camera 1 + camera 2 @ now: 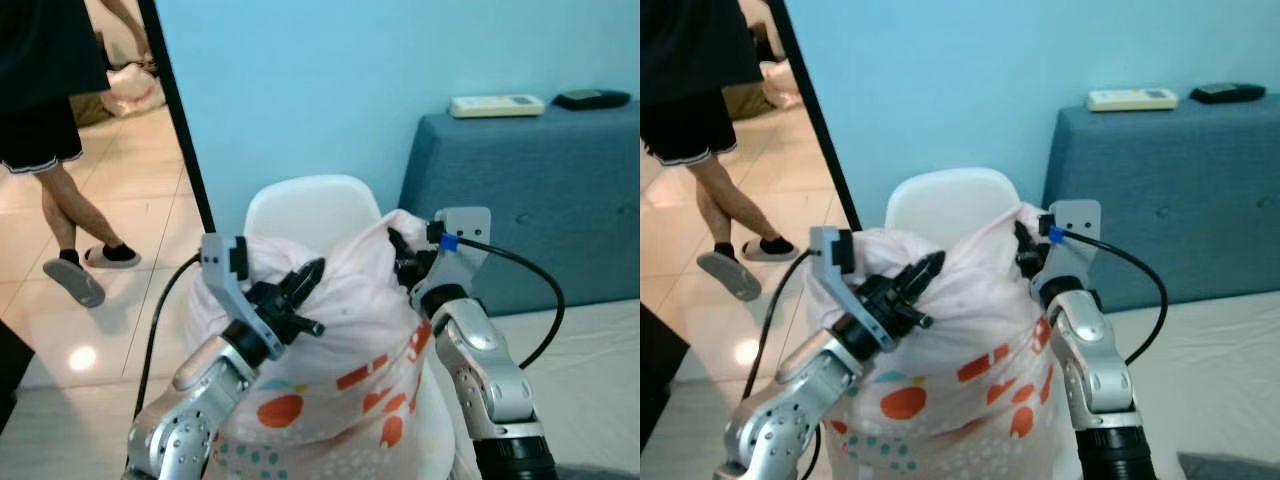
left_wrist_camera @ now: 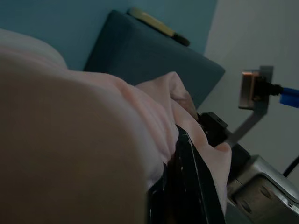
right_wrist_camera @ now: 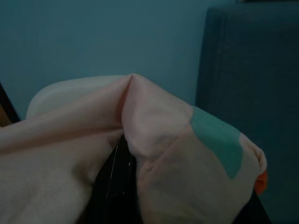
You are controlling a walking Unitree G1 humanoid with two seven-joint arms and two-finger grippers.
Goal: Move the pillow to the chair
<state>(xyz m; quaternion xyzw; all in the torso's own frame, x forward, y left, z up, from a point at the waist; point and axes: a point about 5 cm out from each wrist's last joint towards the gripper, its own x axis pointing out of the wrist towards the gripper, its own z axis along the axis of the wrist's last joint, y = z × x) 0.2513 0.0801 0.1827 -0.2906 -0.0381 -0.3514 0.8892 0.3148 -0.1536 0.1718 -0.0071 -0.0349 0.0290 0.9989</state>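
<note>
Before white chair [image 1: 312, 207], claws gripping pillow [image 1: 340, 370]

The pillow [image 1: 340, 350] is pale pink with orange-red shapes and small teal dots on its lower part. It is soft and bunched, with its cloth gathered into folds at both upper corners, and it stands upright, held off the floor in the near middle of the scene. The chair [image 1: 312, 208] is white with a rounded back. It stands just behind the pillow, on the far side, with its back against the blue wall.
</note>
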